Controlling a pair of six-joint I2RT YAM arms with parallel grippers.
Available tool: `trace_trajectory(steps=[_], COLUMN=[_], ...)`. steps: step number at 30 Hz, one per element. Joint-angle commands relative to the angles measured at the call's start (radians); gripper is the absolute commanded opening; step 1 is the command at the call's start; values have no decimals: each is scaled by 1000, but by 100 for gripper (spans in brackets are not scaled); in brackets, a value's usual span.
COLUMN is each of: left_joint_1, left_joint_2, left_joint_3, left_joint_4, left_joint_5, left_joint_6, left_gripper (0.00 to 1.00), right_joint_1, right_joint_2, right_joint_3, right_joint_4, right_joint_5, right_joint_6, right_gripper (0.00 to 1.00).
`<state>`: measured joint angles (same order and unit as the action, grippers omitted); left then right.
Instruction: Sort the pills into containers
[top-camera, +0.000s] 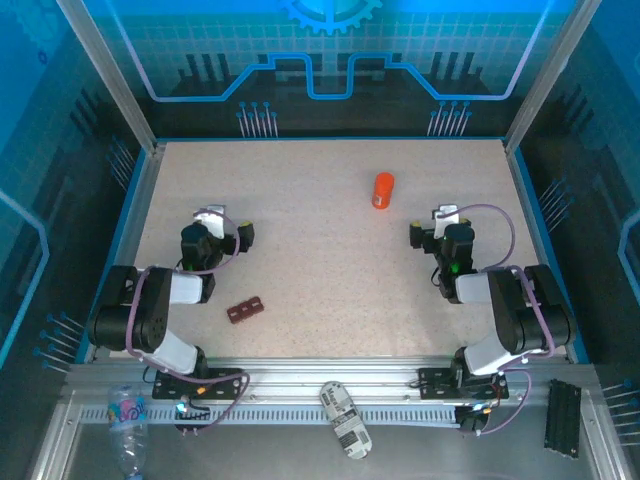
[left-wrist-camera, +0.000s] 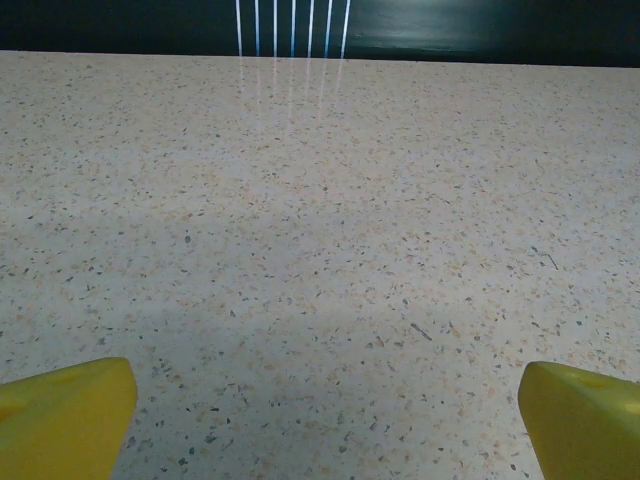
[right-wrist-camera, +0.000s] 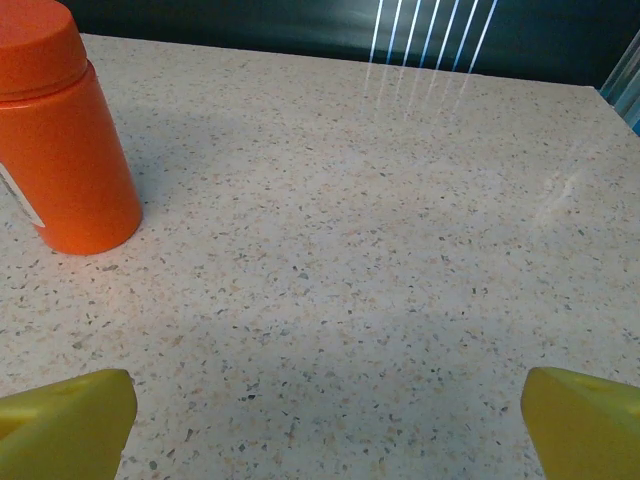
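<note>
Sorting was not yet begun: both arms' jaws stood wide and empty. The next move probably called for the right jaws gripping the orange bottle (top-camera: 383, 190) nearby; the tray (top-camera: 245, 310) lay well apart from that bottle.

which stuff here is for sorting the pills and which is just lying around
For the job:
- orange bottle, upright, capped
- dark red-brown compartment tray

Just lying about, off the table at the near frame:
- clear plastic bottle
- white labelled bottle
- black strip

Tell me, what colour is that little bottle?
The bottle is orange, clearest in the right wrist view.
</note>
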<state>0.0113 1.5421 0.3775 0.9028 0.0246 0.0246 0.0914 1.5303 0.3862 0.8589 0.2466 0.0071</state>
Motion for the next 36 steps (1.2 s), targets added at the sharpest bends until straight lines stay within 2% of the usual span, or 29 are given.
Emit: trace_trajectory(steps=[1, 30, 33, 34, 36], left_joint_1=[5, 9, 7, 4, 4], left_joint_2=[7, 6, -5, -21, -59], left_joint_3=[6, 13, 11, 14, 28], left_joint_4=[13, 0, -5, -22, -77], left_joint_5=[17, -11, -14, -17, -31], left_joint_6=[-9, -25, -22, -21, -25], left_gripper=[99, 99, 99, 99, 99], right_joint_1=[9, 8, 32, 55, 69], right_joint_2=[4, 0, -50, -76, -145], right_joint_3=[-1, 0, -10, -13, -15], right_joint_4=[46, 45, 29, 12, -34], right_joint_5=[15, 17, 43, 94, 111], right_joint_6=[7, 8, -16, -23, -37], right_gripper=[100, 100, 100, 100, 100])
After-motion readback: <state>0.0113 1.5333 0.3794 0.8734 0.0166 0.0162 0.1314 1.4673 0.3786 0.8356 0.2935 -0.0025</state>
